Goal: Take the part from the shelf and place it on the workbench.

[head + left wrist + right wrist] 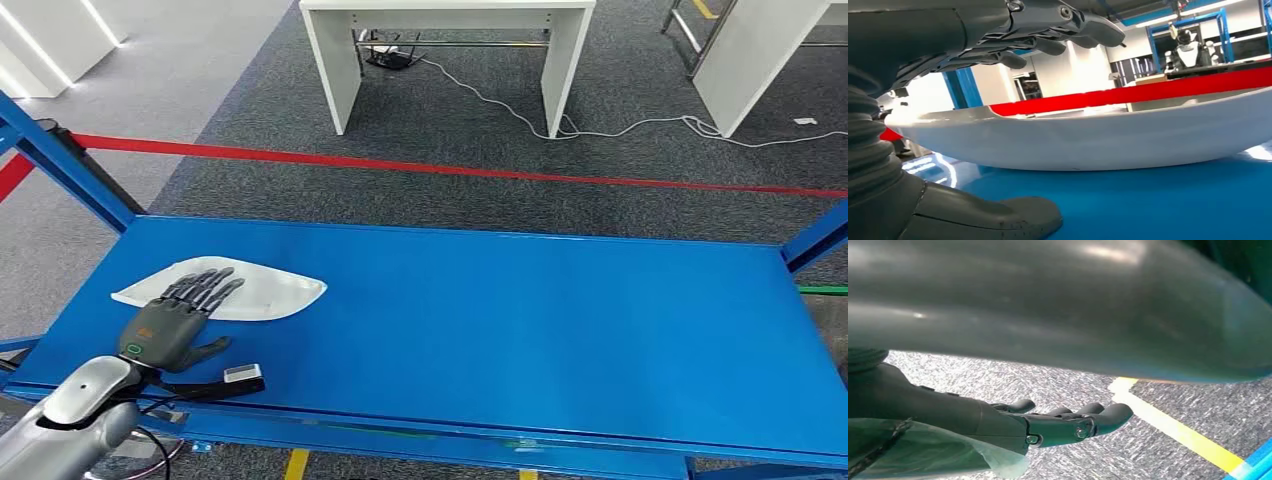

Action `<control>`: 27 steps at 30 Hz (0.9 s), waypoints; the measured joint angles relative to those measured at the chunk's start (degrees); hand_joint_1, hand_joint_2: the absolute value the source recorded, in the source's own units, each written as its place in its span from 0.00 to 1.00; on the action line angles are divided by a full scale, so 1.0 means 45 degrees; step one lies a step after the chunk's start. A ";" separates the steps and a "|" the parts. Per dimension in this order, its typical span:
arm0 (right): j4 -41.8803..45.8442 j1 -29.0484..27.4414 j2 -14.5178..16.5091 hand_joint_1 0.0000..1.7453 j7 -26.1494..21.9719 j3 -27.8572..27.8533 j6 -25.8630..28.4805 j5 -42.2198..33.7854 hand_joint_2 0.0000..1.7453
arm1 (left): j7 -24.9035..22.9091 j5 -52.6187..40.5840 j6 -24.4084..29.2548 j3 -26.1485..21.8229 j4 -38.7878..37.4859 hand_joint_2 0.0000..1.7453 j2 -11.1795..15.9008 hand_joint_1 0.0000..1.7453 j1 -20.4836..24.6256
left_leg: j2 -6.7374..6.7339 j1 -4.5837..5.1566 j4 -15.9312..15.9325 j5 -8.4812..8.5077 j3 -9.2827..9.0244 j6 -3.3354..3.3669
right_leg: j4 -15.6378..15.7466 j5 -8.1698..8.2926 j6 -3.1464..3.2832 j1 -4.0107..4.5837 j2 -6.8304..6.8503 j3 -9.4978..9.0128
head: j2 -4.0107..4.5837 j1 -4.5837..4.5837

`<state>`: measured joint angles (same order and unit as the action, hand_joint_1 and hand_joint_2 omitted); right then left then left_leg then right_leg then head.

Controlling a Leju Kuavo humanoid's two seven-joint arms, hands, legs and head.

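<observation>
Part: flat white glossy plastic part (235, 291) with a raised rim lies on the blue metal tabletop (520, 320), near its left end.
Left robot hand (175, 320): fingers (208, 288) straight and spread above the part's near edge, thumb beside it on the tabletop, gripping nothing.
Right robot hand (1068, 422): hangs over grey carpet floor (998, 385), fingers loosely extended, empty.

silver left arm (70, 410), dark grey ribbed-cuffed left hand (170, 325), jointed fingers (205, 288)

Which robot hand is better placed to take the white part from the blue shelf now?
The left robot hand. Its fingers are stretched over the white part on the blue shelf, thumb low beside it. The right robot hand hangs open above the floor.
</observation>
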<state>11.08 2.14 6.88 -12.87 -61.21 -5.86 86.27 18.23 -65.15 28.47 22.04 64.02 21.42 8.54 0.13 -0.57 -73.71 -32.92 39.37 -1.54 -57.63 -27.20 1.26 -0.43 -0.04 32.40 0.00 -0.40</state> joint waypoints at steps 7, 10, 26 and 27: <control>-0.0005 0.0009 0.0000 0.00 -0.0056 0.0012 -0.0026 -0.0068 0.00 | -0.0466 0.0448 -0.1271 0.0165 0.0000 1.00 0.0021 1.00 0.0067 | 0.0002 0.0144 0.3614 0.1402 -0.1683 0.0379 | -0.0003 -0.0032 -0.0267 0.0045 0.0001 -0.0051 | 0.0000 0.0016; -0.0005 0.0006 -0.0007 0.00 -0.0065 0.0012 -0.0034 -0.0121 0.00 | -0.0609 0.0466 -0.1675 0.0206 0.0000 1.00 0.0081 1.00 0.0059 | -0.0007 0.0092 0.3838 0.1540 -0.1805 0.0557 | -0.0192 -0.0229 -0.0484 0.0044 0.0002 0.0057 | 0.0000 0.0049; -0.0010 -0.0044 -0.0039 0.00 -0.0137 0.0012 0.0002 -0.0176 0.00 | -0.0633 0.0975 -0.2553 0.0279 0.0181 1.00 0.0397 1.00 0.0050 | 0.0002 0.0032 0.2949 0.0931 -0.1487 0.0051 | -0.0010 -0.0070 -0.0117 -0.0113 0.0018 -0.0172 | 0.0000 0.0046; -0.0010 -0.0035 -0.0039 0.00 -0.0149 0.0012 0.0004 -0.0179 0.00 | -0.0591 0.1047 -0.2683 0.0279 0.0194 1.00 0.0421 1.00 0.0043 | 0.0000 0.0025 0.2217 0.0515 -0.1175 0.0005 | -0.0007 -0.0062 -0.0074 -0.0108 0.0030 -0.0161 | 0.0000 0.0028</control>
<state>11.04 1.98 6.71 -13.55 -61.16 -5.84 85.47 15.57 -60.44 16.39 23.30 64.89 23.32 8.74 0.13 -0.45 -63.74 -30.60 34.08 -1.52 -57.66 -27.48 0.93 -0.91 0.09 31.67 0.00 -0.28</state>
